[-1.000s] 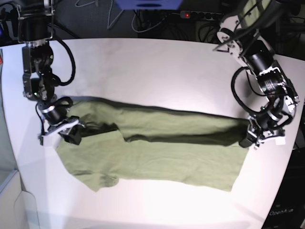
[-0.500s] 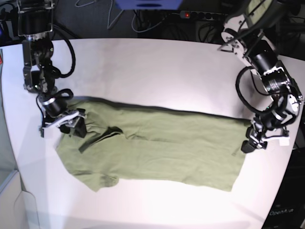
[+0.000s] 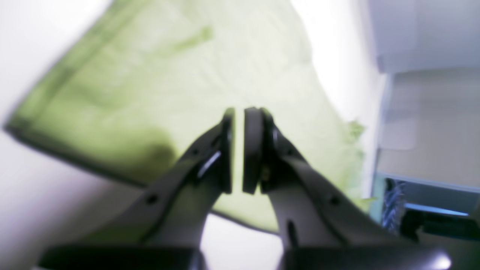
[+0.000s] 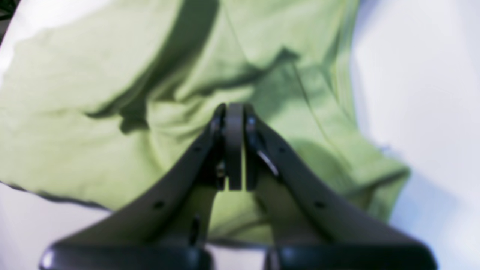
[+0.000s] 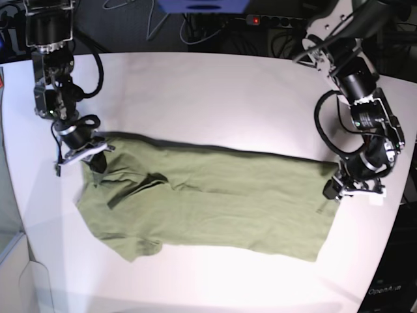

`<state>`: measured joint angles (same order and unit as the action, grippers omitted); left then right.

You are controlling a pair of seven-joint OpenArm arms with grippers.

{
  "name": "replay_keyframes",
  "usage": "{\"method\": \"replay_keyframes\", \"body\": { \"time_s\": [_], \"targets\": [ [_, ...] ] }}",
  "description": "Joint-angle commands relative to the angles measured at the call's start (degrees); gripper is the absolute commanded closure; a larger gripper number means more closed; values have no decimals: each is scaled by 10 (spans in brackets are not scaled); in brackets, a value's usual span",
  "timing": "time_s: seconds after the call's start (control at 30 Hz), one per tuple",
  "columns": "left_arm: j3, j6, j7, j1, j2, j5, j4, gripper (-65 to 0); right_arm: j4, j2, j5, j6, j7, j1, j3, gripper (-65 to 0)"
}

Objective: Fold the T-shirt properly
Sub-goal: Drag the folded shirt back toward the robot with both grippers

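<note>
T-shirt (image 5: 215,195) flat on table (image 5: 215,98)

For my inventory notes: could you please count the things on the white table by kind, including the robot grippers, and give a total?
T-shirt, olive green: 1
Grippers: 2 (left gripper, right gripper), both with fingers nearly together and holding nothing
Table, white: 1
Total: 4

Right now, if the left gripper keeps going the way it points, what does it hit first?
Most likely the T-shirt: the left gripper points at the cloth just past its near edge, jaws almost closed and empty. Depth is blurred.
</note>
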<state>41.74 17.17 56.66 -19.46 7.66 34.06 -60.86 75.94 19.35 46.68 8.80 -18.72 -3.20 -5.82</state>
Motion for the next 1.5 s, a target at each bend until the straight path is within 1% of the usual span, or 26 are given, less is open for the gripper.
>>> {"method": "replay_keyframes", "body": {
  "time_s": [0.0,0.1,0.2,0.4,0.57,0.63,0.7,0.77,0.87,0.97,1.07,1.2,1.23,1.33,1.4,1.47],
  "targets": [
    [-2,2,-7,-14,3,-5,10,-34,-1,9,2,3,13,8,3,-12],
    [-2,4,-8,-21,4,-33,38,-34,-21,15,2,4,14,9,3,-12],
    [-2,4,-8,-23,3,-47,43,-34,-37,17,2,4,14,10,3,-12],
    [-2,4,-7,-19,5,-47,43,-34,-40,24,2,4,14,7,3,-12],
    [-2,2,-3,-10,21,-48,43,-34,-40,31,2,4,14,1,4,-12],
    [-2,-15,-3,3,21,-48,43,-34,-40,40,2,4,14,-1,5,-12],
    [-2,-47,-3,8,31,-48,43,-34,-41,41,2,4,14,-2,5,-12],
    [-3,-60,-3,11,35,-48,43,-34,-41,41,2,4,14,-7,5,-12],
    [-5,-65,-1,11,37,-48,43,-34,-41,41,2,4,14,-12,5,-12],
    [-46,-65,-1,11,52,-47,43,-34,-41,41,2,4,14,-13,5,-12],
    [-85,-65,-1,11,55,-44,38,-34,-41,42,2,4,13,-13,5,-12],
    [-115,-67,-1,11,56,-47,37,-34,-41,46,2,4,13,-14,5,-12],
    [-122,-70,-1,11,56,-47,37,-34,-41,47,2,4,13,-14,5,-12],
    [-136,-99,4,12,58,-47,37,-34,-45,49,2,4,13,-14,5,-12],
    [-146,-106,24,18,64,-44,37,-34,-57,49,2,4,12,-14,5,-12],
    [-151,-105,45,18,66,-46,36,-34,-70,50,2,4,13,-14,5,-12]
  ]
}}
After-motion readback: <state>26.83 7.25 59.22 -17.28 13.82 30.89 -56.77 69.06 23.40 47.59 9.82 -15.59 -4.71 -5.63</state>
